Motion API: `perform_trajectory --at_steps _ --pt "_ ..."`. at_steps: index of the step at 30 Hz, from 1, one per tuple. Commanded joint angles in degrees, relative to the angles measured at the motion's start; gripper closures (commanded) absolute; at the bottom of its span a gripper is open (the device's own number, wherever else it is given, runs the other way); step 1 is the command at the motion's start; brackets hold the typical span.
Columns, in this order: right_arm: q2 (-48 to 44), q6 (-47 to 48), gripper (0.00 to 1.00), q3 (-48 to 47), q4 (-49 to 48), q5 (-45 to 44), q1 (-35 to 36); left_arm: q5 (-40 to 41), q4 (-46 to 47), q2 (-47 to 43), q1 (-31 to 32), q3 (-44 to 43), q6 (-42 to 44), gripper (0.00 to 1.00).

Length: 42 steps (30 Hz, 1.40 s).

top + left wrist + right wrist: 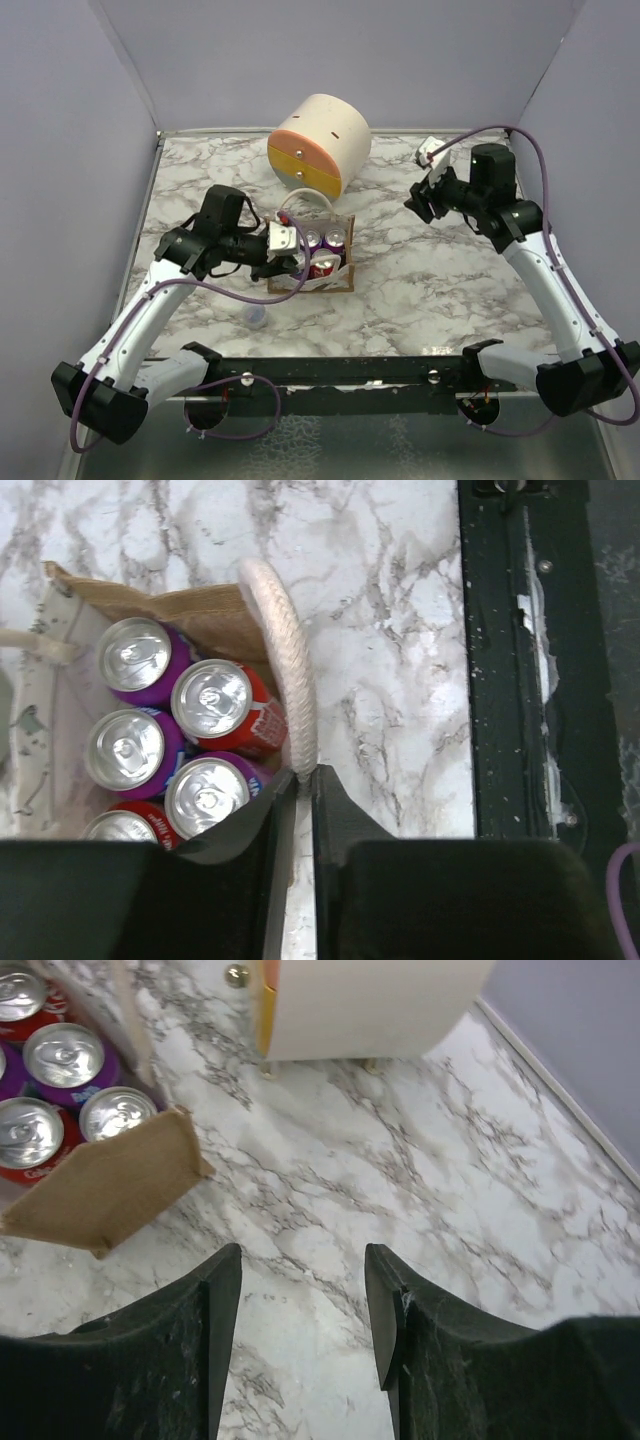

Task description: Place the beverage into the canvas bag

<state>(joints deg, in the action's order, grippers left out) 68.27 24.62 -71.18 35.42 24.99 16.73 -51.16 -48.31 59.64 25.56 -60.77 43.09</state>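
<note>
The tan canvas bag (312, 281) stands open on the marble table, left of centre. Several red and purple beverage cans (326, 246) stand upright inside it. In the left wrist view their silver tops (210, 698) show beside the bag's brown wall (200, 615). My left gripper (290, 243) hangs over the bag's left side. Its narrow jaws (303, 775) pinch the white rope handle (285, 630) at their tips. My right gripper (420, 200) hovers far to the right, open (303, 1290), with only marble between its fingers. The right wrist view also shows the bag (110, 1185) and the cans (60, 1055).
A cream cylinder with orange and yellow drawers (320, 140) lies behind the bag, also in the right wrist view (370, 1005). A small pale round object (257, 317) sits in front of the bag. A white camera mount sits on my right gripper. Grey walls enclose the table.
</note>
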Motion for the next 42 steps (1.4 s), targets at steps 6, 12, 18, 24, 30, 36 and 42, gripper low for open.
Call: perform_trajectory --at_steps 6,12,18,24,30,36,42 --pt "-4.6 -6.5 0.39 4.1 -5.1 -11.2 -7.6 9.2 5.1 -1.6 -3.9 -5.6 -12.7 0.56" --pt "-4.8 -8.3 0.33 4.4 -5.8 -13.0 -10.9 21.8 9.2 -3.0 -9.4 -6.0 -18.9 0.39" --pt "-5.9 -9.7 0.24 4.7 -6.7 -15.2 -13.9 38.3 16.1 -4.2 -14.0 -4.9 -25.2 0.20" --pt "-7.3 -10.1 0.05 5.3 -7.7 -18.3 -14.8 50.2 21.4 -4.9 -14.9 -3.1 -28.5 0.01" --pt "-8.8 -11.2 0.01 5.9 -9.9 -22.4 -15.1 63.7 31.3 -7.3 -14.9 1.9 -29.6 0.01" --pt "-9.6 -12.0 0.01 7.1 -14.3 -25.8 -15.1 66.3 36.4 -7.4 -15.0 2.3 -29.3 0.01" --pt "-8.9 -11.0 0.01 7.1 -17.0 -24.9 -15.1 66.5 40.5 -6.5 -15.0 2.3 -27.6 0.01"
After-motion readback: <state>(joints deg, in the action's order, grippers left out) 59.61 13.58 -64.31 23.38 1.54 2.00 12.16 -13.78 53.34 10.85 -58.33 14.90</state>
